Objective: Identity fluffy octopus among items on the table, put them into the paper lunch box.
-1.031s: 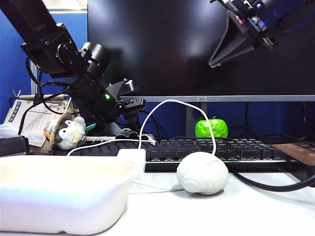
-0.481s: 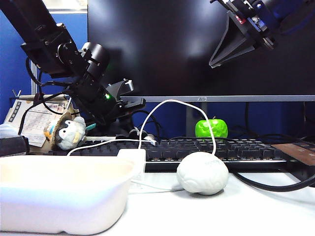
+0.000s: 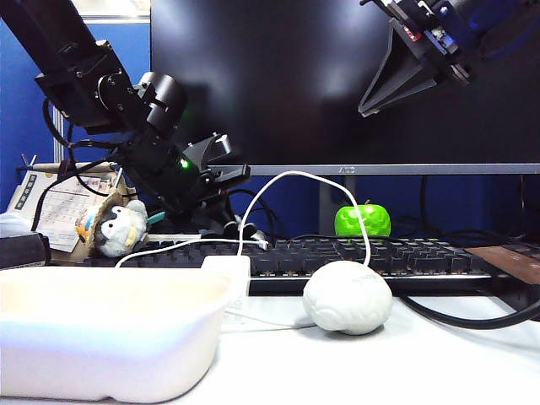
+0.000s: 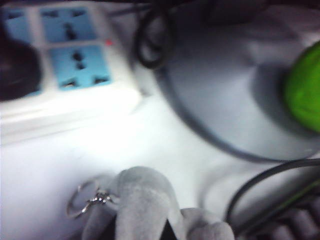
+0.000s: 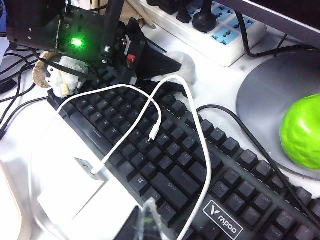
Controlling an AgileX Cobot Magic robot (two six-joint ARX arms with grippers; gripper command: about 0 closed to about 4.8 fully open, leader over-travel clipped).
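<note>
1. The fluffy octopus (image 4: 145, 205) lies on the bench (image 3: 380, 363) behind the keyboard (image 3: 405, 253), right at the tip of my left pincer (image 5: 172, 64). Only a pale, fluffy part of it shows, with a small metal key ring (image 4: 82, 202) beside it.
2. My left pincer's black fingers narrow to a wedge against the plush. Whether they are clenched on it, I cannot tell.
3. In the exterior view the keyboard partly hides the octopus, and a white cable (image 3: 287, 177) arches over the spot.
4. Near it are a white power strip (image 4: 65, 75) with blue sockets and the round grey base of the monitor stand (image 4: 225, 90), on which a green apple (image 3: 362, 220) sits.
5. In the exterior view, from my left pincer, a grey-white plush with a teal beak (image 3: 118, 228) stands at 9 o'clock, the paper lunch box (image 3: 110, 337) lies at 7 o'clock, and a white brain-shaped ball (image 3: 348, 297) lies at 4 o'clock.
6. My right pincer (image 3: 364, 108) hangs high at 2 o'clock before the dark monitor (image 3: 337, 76), well apart from everything. It is shut and holds nothing.
7. The keyboard's near edge reads "rapoo".
</note>
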